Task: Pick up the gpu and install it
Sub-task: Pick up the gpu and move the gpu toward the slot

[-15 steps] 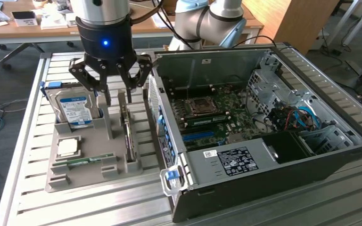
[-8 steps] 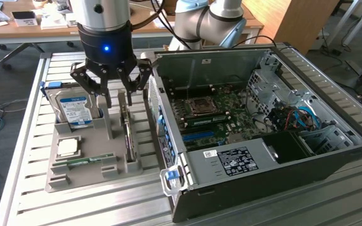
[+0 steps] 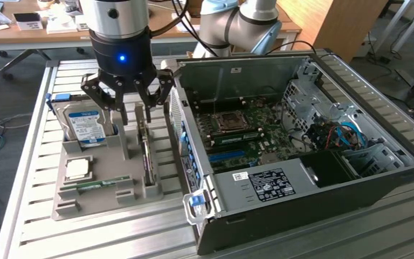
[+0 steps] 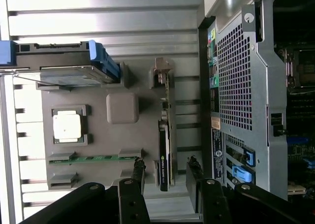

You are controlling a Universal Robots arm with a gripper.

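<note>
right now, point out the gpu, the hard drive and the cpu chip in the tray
gpu (image 4: 164,155), wrist view, on its black cooler edge
hard drive (image 3: 86,128), exterior view, on its blue-white label
cpu chip (image 4: 69,125), wrist view, middle of its silver lid

I'm driving this in a robotics lab: a slatted aluminium bench under the open computer case, cluttered desks and the robot arm behind the case.

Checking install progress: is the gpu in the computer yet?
Out. The gpu stands on edge in the gray tray, beside the computer case.
</note>
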